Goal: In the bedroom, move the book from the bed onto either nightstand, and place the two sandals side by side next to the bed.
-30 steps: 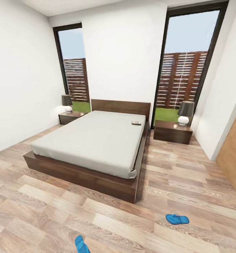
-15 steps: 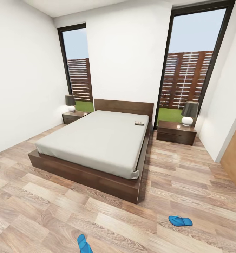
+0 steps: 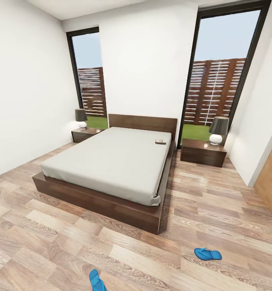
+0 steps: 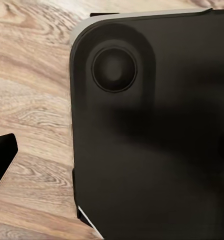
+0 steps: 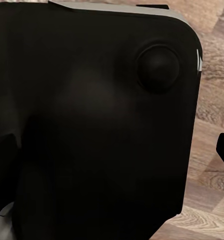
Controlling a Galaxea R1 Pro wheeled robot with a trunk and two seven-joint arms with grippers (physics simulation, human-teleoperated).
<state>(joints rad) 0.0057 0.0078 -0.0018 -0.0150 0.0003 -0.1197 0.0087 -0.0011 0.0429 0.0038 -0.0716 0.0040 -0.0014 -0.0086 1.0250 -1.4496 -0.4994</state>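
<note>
Blue sandals lie well apart on the plank floor (image 3: pixel 51 226) short of the bed's foot: one sandal (image 3: pixel 207 254) off toward the right, the other sandal (image 3: pixel 97 281) at the lower edge of the head view. Judging from this, the robot stands back from everything; it would do well to roll closer and settle square to one item before any reach. The book (image 3: pixel 160 142) is a small dark rectangle on the grey mattress near the headboard, on the side of the bed (image 3: pixel 111 165) nearest the right nightstand (image 3: pixel 203 153), the handier target. Whether either gripper is spread or closed I cannot tell; both wrist views face dark robot body (image 4: pixel 152 140).
</note>
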